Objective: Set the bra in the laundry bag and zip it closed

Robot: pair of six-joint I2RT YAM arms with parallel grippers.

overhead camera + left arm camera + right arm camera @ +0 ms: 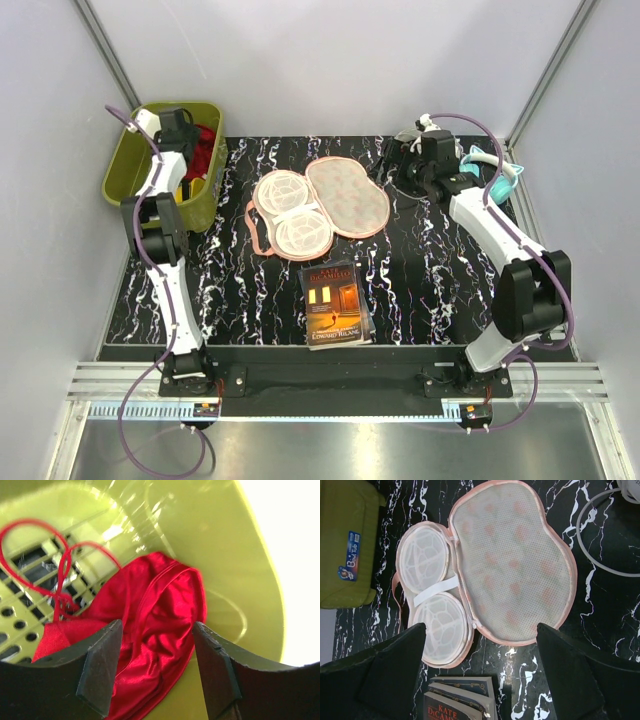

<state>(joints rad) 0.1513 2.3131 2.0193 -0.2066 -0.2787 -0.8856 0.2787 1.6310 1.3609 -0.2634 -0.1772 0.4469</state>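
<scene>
Bag lies unzipped mid-counter, ready for loading. Left hand hangs spread over red cloth in the basket. Right hand is spread too, holding nothing.

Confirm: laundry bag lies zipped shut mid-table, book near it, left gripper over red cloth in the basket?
No: the laundry bag lies unzipped, spread open, per the right wrist view. Book, left gripper, red cloth, basket: right.

Laundry bag is peach-pink, basket olive-green, garment red.
</scene>
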